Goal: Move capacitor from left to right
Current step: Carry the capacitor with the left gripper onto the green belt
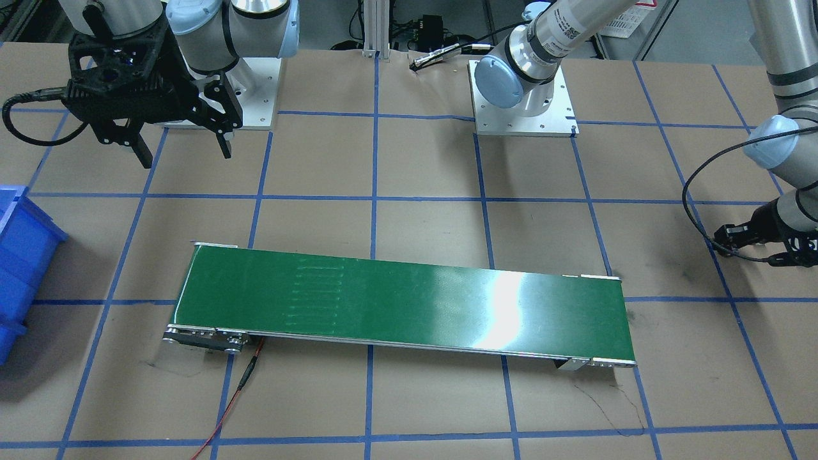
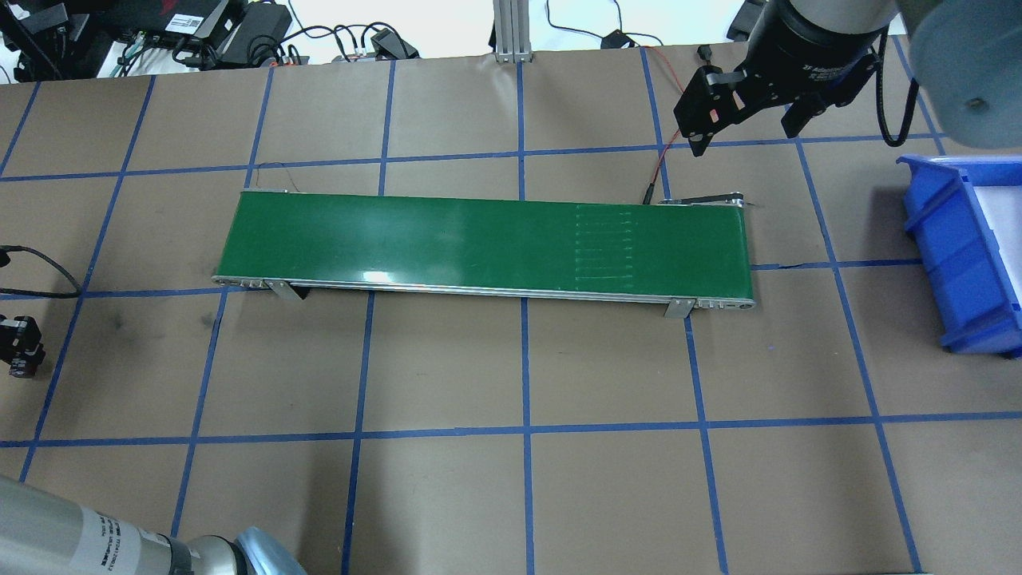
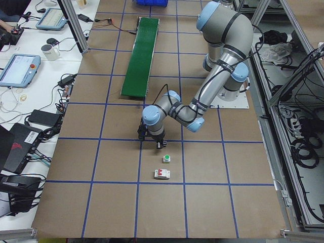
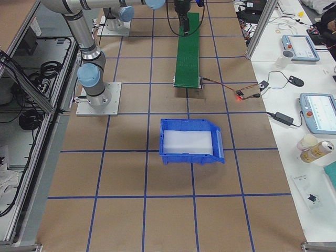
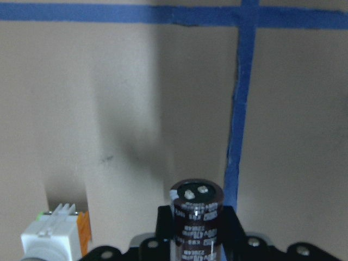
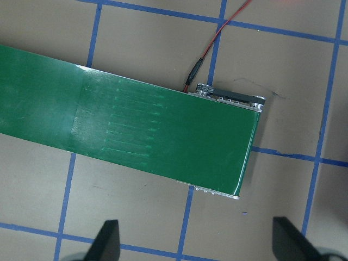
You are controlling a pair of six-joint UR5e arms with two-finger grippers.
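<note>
Though scuffed, blue-taped brown table point(image 2: 607, 495) under capacitor point(image 5: 197, 217).

1. Close beside the left gripper point(image 5: 196, 242), which holds the capacitor point(image 5: 196, 209), stands the white part with green button point(image 5: 54, 236); the white blocky component point(image 3: 162, 174) lies just past it.
2. The conveyor point(image 2: 487, 243) crosses the middle; bare table point(image 2: 527, 359) runs along both long sides.
3. The blue bin point(image 2: 950, 239) stands beyond its right end.
</note>
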